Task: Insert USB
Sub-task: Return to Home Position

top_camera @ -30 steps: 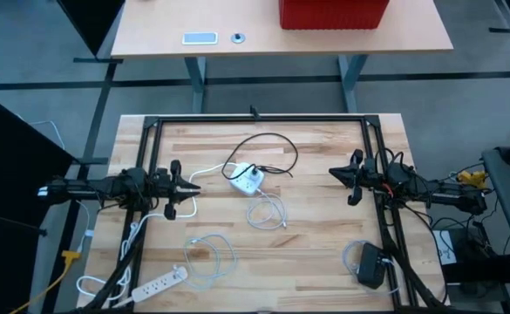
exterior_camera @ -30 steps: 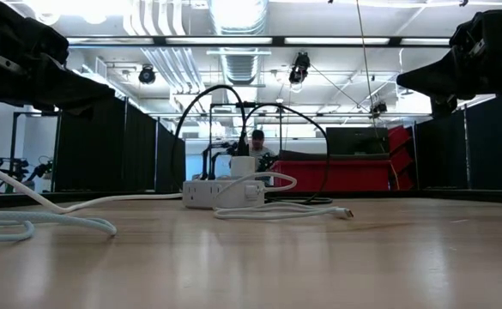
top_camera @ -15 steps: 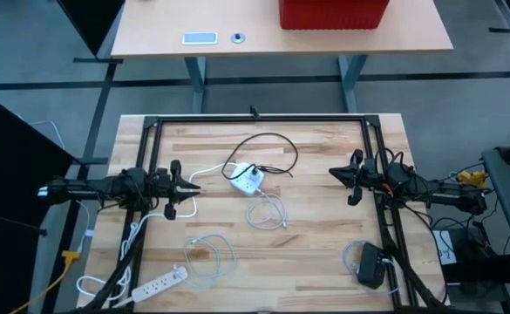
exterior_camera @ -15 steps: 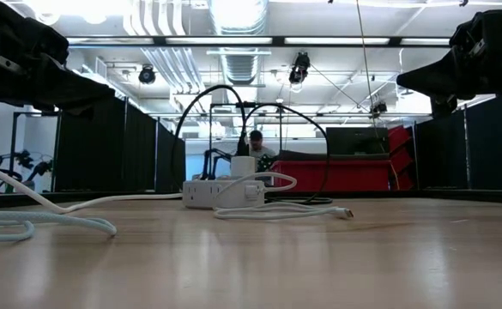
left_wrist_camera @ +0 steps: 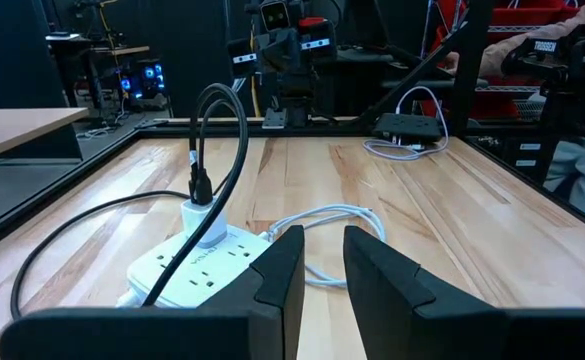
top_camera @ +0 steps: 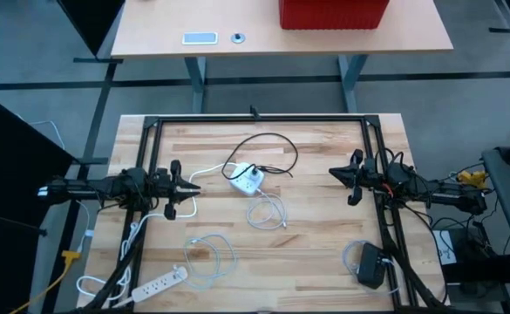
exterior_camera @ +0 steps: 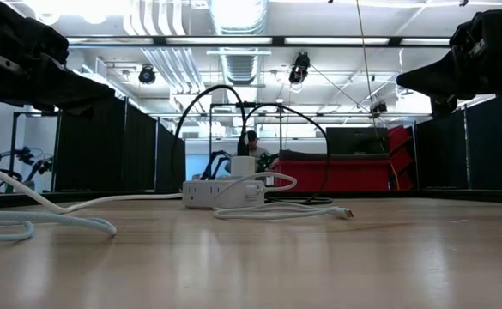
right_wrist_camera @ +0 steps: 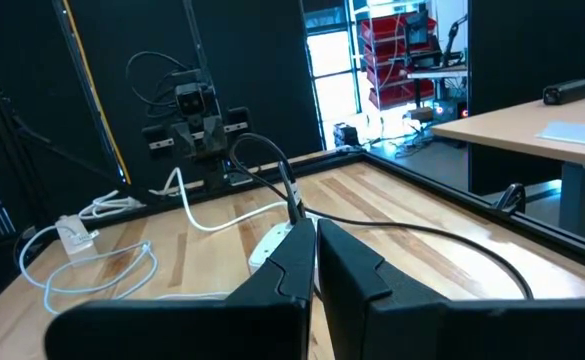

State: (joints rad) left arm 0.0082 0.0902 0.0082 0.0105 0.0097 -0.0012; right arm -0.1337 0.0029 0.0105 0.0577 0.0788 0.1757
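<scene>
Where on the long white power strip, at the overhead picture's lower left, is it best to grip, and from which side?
I would grip the long white power strip at mid-length, from straight above, fingers across its narrow width: it lies flat and slim, and both long sides look free there.

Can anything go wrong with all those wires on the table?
Maybe. The black cable loops up high from the white power strip. If the left gripper or the right gripper swung across low, it could hook that loop and yank the plug out. The loose white cable lies right beside the strip, so it might get caught and dragged too.
</scene>
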